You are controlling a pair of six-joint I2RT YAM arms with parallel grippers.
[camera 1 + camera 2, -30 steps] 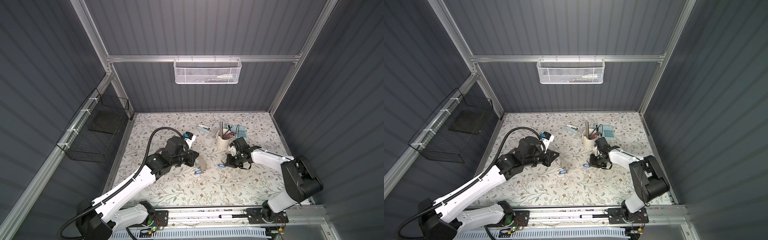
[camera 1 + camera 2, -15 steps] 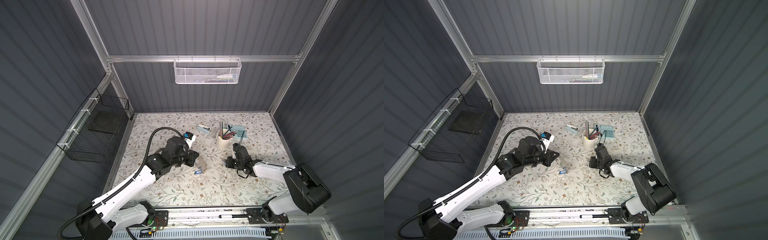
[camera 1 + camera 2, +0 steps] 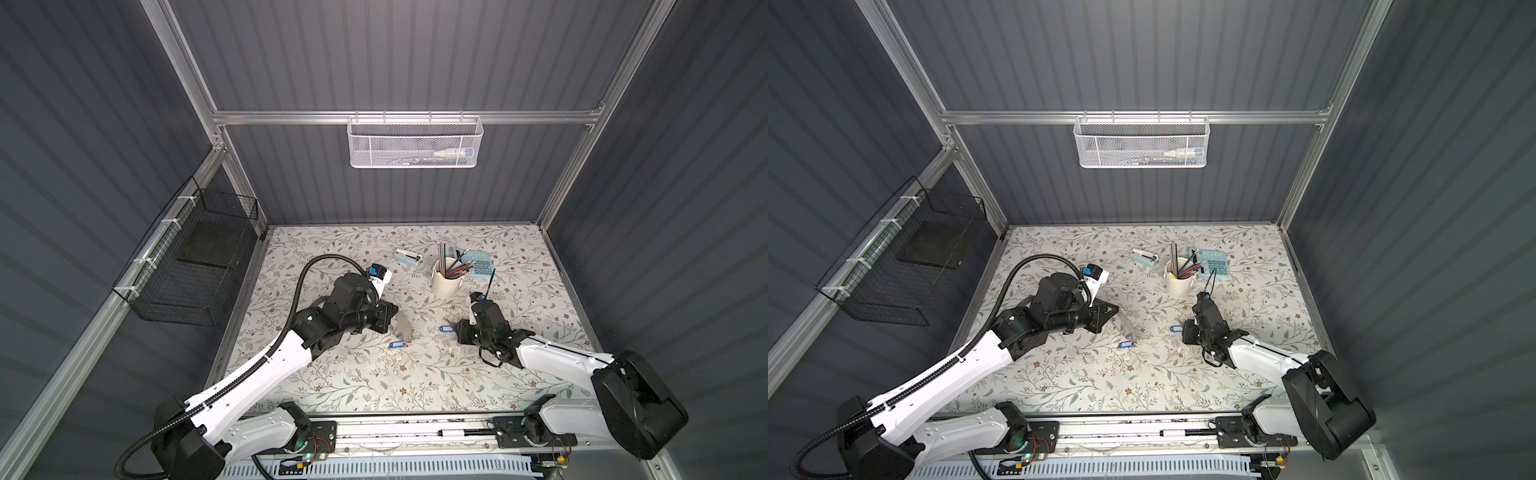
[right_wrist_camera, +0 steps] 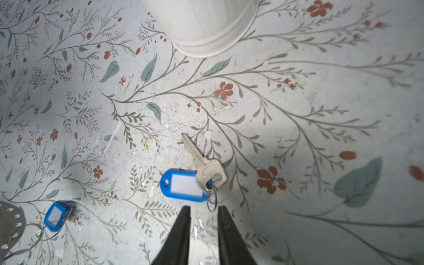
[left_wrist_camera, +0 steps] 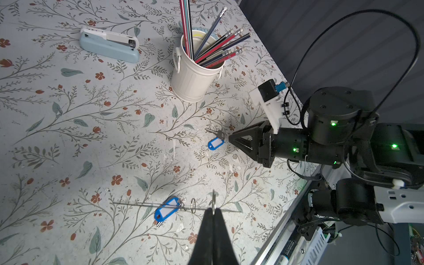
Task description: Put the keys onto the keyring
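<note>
Keyring (image 3: 403, 329) is pinched by its rim in the left gripper (image 5: 213, 211), jaws fully closed on it, and is held tilted near the middle of the table (image 3: 374, 386). One blue-tagged key (image 5: 167, 210) sits right against its lower edge; whether its small ring is threaded on, I cannot tell. The second key (image 4: 207, 171) lies flat near the white cup (image 4: 206, 20), just ahead of the right gripper (image 4: 203, 209), whose jaws stand narrowly apart and empty. Half done at best, I judge: this key needs grasping and threading.

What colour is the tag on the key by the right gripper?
The tag is bright blue with a white insert; best in the right wrist view.
</note>
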